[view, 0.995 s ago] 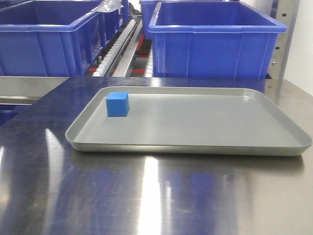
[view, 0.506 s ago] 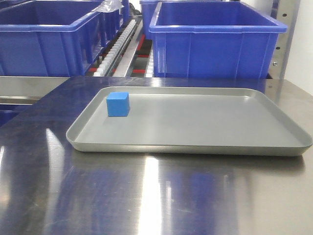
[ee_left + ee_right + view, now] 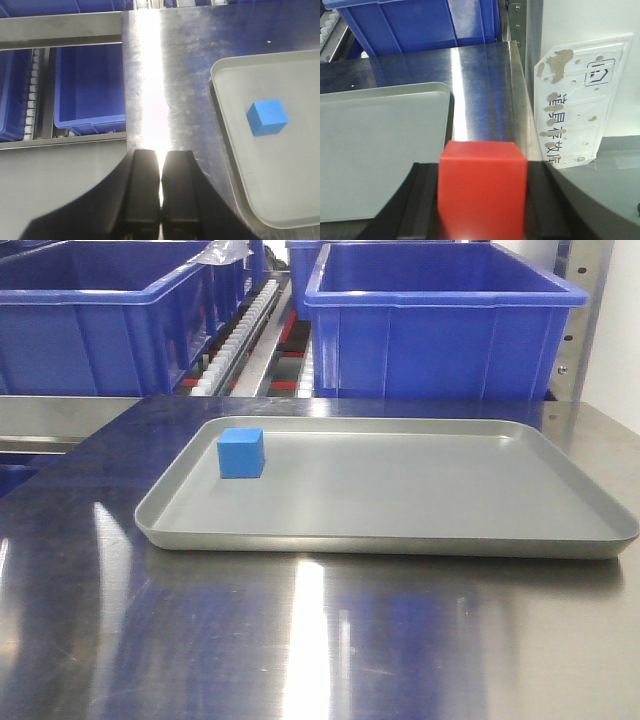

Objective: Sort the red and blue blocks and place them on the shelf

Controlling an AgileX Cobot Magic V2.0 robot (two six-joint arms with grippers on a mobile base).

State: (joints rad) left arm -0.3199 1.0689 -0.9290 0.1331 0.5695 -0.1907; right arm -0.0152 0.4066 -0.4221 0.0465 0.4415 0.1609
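Red block [image 3: 482, 187] sits clamped in my right gripper [image 3: 482, 220], off the right edge of the tray [image 3: 380, 150], not yet on the shelf [image 3: 50, 418]. My left gripper [image 3: 161, 192] is slightly open and empty; the blue block [image 3: 267, 117] lies at the tray's far-left corner. Neither is placed, I judge.

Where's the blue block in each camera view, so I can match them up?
Front-facing: the blue block sits at the far left of the grey tray.
Left wrist: right of frame, on the same tray.
Right wrist: not in view; the red block fills the foreground.
Shared landmark: the grey tray, visible in all three.
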